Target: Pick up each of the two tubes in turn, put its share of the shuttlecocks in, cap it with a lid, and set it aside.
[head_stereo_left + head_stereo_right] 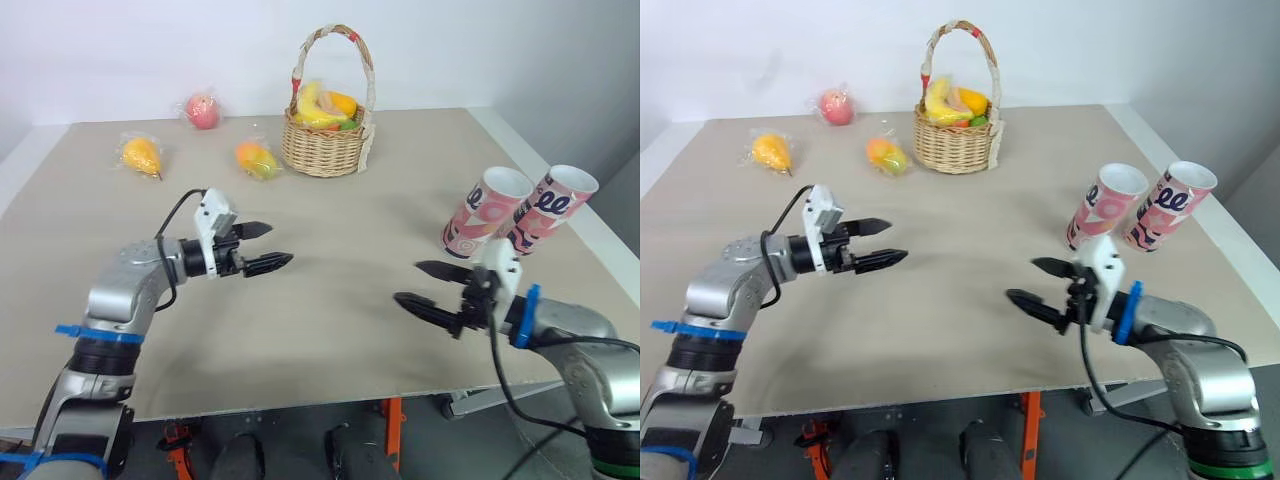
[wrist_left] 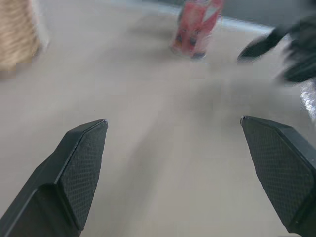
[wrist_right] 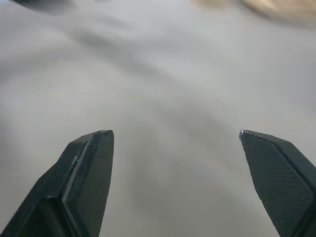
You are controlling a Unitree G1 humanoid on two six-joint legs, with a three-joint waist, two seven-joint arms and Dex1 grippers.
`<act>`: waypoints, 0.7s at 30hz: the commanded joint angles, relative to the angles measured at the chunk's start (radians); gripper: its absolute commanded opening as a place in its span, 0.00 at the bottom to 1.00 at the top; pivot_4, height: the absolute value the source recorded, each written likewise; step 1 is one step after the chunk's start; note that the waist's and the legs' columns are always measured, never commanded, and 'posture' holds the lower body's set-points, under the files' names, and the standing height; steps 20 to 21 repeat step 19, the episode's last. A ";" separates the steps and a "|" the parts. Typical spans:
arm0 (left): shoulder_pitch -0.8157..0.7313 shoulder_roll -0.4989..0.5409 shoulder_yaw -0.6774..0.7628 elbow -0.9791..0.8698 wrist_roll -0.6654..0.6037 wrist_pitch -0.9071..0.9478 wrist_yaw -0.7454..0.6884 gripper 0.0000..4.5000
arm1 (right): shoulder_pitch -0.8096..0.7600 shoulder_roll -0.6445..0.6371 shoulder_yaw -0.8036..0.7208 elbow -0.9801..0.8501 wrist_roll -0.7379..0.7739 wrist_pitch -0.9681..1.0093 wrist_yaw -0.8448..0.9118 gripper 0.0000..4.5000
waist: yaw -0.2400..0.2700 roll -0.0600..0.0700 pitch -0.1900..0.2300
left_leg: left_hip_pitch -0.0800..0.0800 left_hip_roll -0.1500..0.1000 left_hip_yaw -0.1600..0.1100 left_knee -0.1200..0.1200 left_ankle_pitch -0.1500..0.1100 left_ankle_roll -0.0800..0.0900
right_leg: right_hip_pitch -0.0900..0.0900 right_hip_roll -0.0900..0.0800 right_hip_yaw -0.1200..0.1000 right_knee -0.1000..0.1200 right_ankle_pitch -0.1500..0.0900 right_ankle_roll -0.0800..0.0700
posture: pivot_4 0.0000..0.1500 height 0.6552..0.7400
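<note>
The left gripper (image 1: 278,245) hovers above the bare table (image 1: 330,330) with its two black fingers (image 2: 79,168) spread wide and nothing between them. The right gripper (image 1: 408,282) hangs low over the table, its fingers (image 3: 84,173) parted just as wide and holding nothing. The two sets of fingertips point roughly toward each other across an open stretch of tabletop, well apart.

The nearer tube (image 1: 485,212), pink with a pale pattern and a white rim, stands back from the right gripper's fingertips, near its wrist on the side away from the robot, open mouth up. The farther tube (image 1: 545,208), of the same pattern, stands just beside it, further out from those fingers; whether the two touch cannot be told. Both tubes are well apart from the left gripper's fingers, out ahead of their tips and past the right gripper. In the left wrist view one tube shows blurred beyond the gap between the fingers.

A wicker basket (image 1: 325,140) holding fruit sits well beyond the left gripper's fingertips, toward the far edge. An orange wrapped fruit (image 1: 256,158) lies just beside the basket, a yellow wrapped fruit (image 1: 142,155) lies out past the back of the left gripper's fingers, and a red wrapped fruit (image 1: 203,110) lies farther off again
</note>
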 commanded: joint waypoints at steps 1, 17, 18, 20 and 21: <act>0.091 0.064 0.083 -0.100 -0.043 0.045 0.024 1.00 | -0.091 0.063 0.145 -0.078 0.021 0.002 0.020 0.97 | -0.006 -0.001 0.000 | 0.000 0.000 -0.001 0.000 0.000 0.000 | 0.000 0.000 -0.001 0.000 0.000 -0.001 | 1.00 1.00; 0.349 0.008 0.239 -0.291 -0.098 -0.011 0.234 1.00 | -0.180 0.176 0.325 0.158 -0.106 -0.089 0.049 0.97 | 0.020 -0.004 0.001 | -0.006 -0.001 -0.002 0.000 0.000 -0.001 | -0.003 -0.003 -0.004 -0.001 -0.001 -0.001 | 1.00 1.00; 0.362 -0.006 0.253 -0.298 -0.102 -0.034 0.245 1.00 | -0.180 0.176 0.328 0.166 -0.111 -0.094 0.052 0.97 | 0.019 -0.004 0.001 | -0.005 -0.001 -0.002 0.000 0.000 -0.001 | -0.003 -0.003 -0.004 -0.001 -0.001 -0.001 | 1.00 1.00; 0.375 -0.018 0.264 -0.306 -0.103 -0.053 0.258 1.00 | -0.180 0.176 0.330 0.173 -0.117 -0.099 0.055 0.97 | 0.019 -0.004 0.001 | -0.005 -0.001 -0.002 0.000 0.000 -0.001 | -0.003 -0.003 -0.004 -0.001 -0.001 -0.001 | 1.00 1.00; 0.375 -0.018 0.264 -0.306 -0.103 -0.053 0.258 1.00 | -0.180 0.176 0.330 0.173 -0.117 -0.099 0.055 0.97 | 0.019 -0.004 0.001 | -0.005 -0.001 -0.002 0.000 0.000 -0.001 | -0.003 -0.003 -0.004 -0.001 -0.001 -0.001 | 1.00 1.00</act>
